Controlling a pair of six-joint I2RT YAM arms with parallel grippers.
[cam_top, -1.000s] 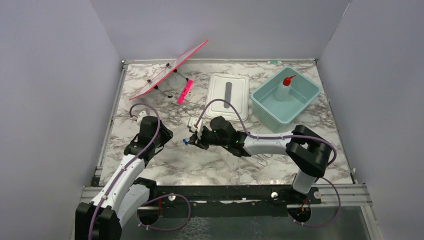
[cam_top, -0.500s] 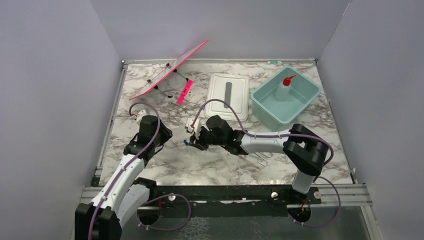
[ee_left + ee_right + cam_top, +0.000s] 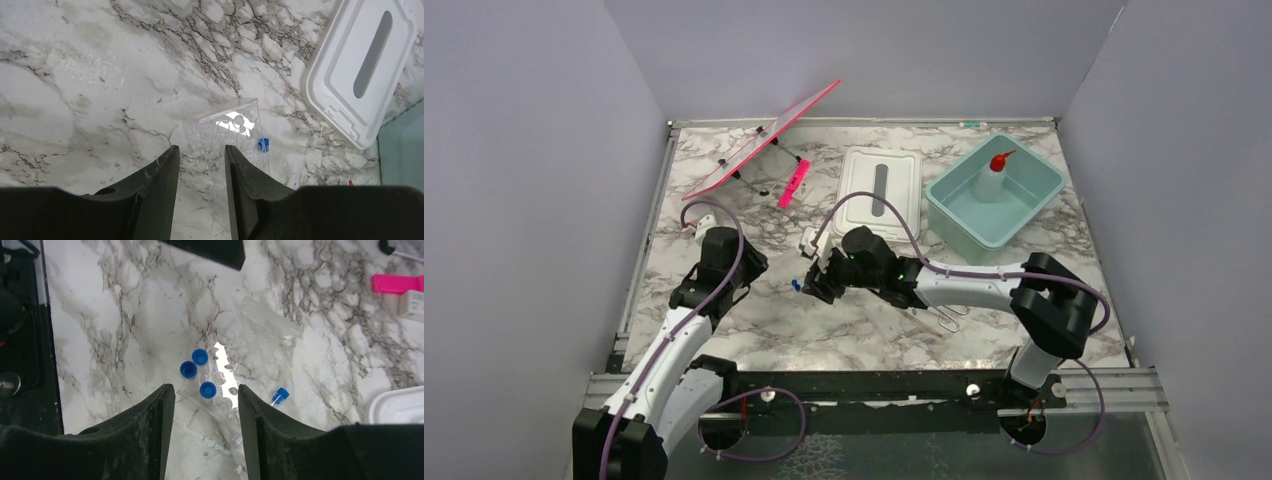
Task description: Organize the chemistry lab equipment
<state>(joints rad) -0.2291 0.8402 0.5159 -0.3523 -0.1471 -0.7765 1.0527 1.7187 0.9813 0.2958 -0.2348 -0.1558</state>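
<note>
A clear tube rack (image 3: pixel 235 365) lies on the marble with three blue-capped tubes (image 3: pixel 200 357) in it. One more blue-capped tube (image 3: pixel 281 395) lies loose beside it. My right gripper (image 3: pixel 205 392) is open just above the rack's near end, holding nothing. In the top view it is at the table's middle (image 3: pixel 821 285). My left gripper (image 3: pixel 200 150) is open and empty, facing the rack (image 3: pixel 222 125) from the left, with the loose tube (image 3: pixel 263 145) at its right. The white squeeze bottle (image 3: pixel 992 178) stands in the teal tub (image 3: pixel 1034 205). A wire clamp (image 3: pixel 949 320) lies under my right forearm.
The white lid (image 3: pixel 879 190) lies flat behind the rack, also in the left wrist view (image 3: pixel 360 75). A pink stand (image 3: pixel 764 140) leans at the back left with a pink piece (image 3: pixel 792 185) beside it. Grey walls enclose the table.
My right arm has shifted slightly, its elbow moving right and the gripper staying over the rack. The left arm has barely moved.
</note>
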